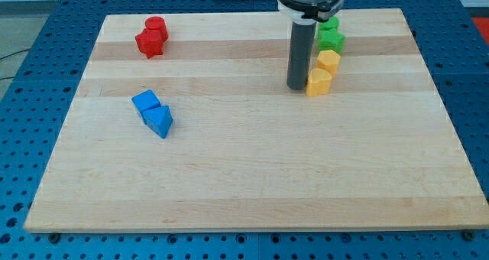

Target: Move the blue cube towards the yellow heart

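1. A pale wooden board [252,176] lies on blue pegboard.
2. The blue cube [145,101] sits at the view's left, touching a blue triangle [159,121].
3. The tip [296,86], just a bare rod with no claw to open or close, stands beside the yellow heart [318,82], well apart from the cube.
4. The push seems not yet begun; next, the tip likely needs to get to the cube's left.

Arm pose: rod vertical, tip down.
The rod descended from the 12 o'clock edge; my tip [297,88] rested on the surface at about 1 o'clock.
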Motion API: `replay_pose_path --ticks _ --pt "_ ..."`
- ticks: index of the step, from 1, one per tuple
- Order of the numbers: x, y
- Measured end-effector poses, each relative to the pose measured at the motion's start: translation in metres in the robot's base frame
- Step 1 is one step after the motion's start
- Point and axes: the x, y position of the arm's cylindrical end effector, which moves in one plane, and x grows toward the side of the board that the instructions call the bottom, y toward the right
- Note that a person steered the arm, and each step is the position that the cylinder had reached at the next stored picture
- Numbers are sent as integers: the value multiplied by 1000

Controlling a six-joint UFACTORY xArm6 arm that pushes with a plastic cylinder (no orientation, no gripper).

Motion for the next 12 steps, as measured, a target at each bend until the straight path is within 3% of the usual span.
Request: replay_pose_path --ticks 5,6,8,9,11,12 --pt "6 33" --pt "19 5" --pt "124 -97" --pt "125 -127" --pt "126 -127" --pt "146 -156"
